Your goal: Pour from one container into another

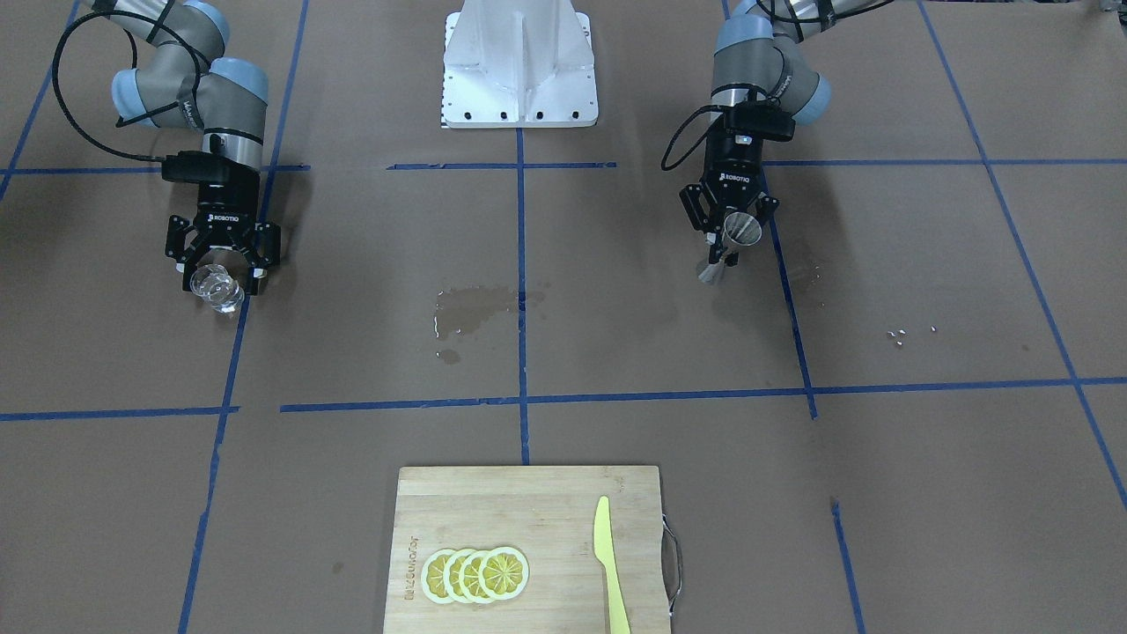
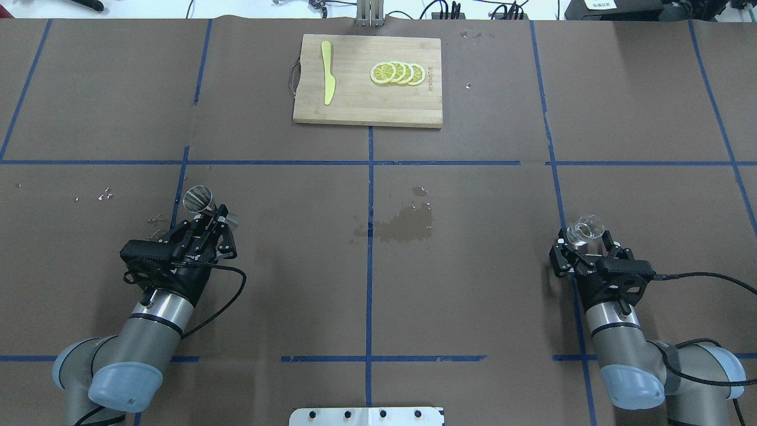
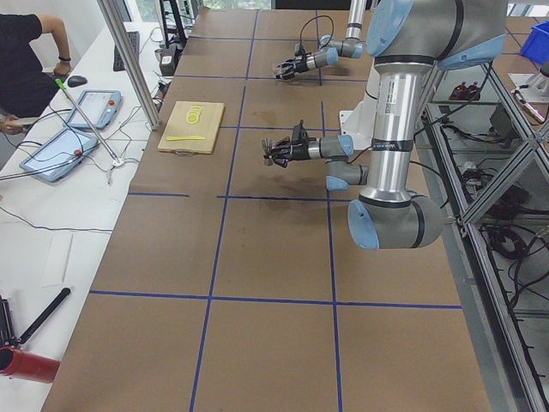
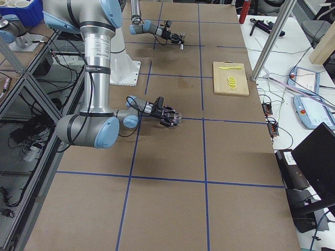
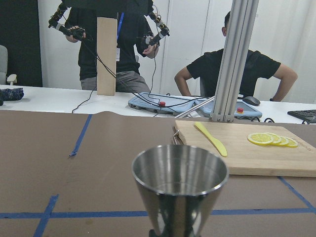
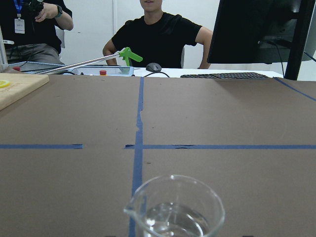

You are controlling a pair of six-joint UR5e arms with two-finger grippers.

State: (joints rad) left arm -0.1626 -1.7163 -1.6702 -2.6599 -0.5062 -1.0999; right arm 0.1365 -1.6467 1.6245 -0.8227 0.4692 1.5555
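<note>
My left gripper (image 2: 208, 220) is shut on the narrow waist of the silver metal jigger (image 2: 200, 200), which stands upright with its open cone on top. The jigger (image 5: 180, 192) fills the lower middle of the left wrist view, and the jigger (image 1: 735, 236) also shows at the right of the front-facing view. At the table's other end my right gripper (image 2: 582, 242) is open around the small clear glass cup (image 2: 584, 229). The cup (image 6: 175, 212) is upright and holds clear liquid. The cup (image 1: 216, 289) and the jigger are far apart.
A wooden cutting board (image 2: 355, 112) with lemon slices (image 2: 397, 73) and a yellow knife (image 2: 327, 80) lies at the far middle edge. A wet patch (image 2: 402, 226) darkens the table's middle. Droplets (image 2: 103, 194) lie by the left arm. People stand and sit beyond the far edge.
</note>
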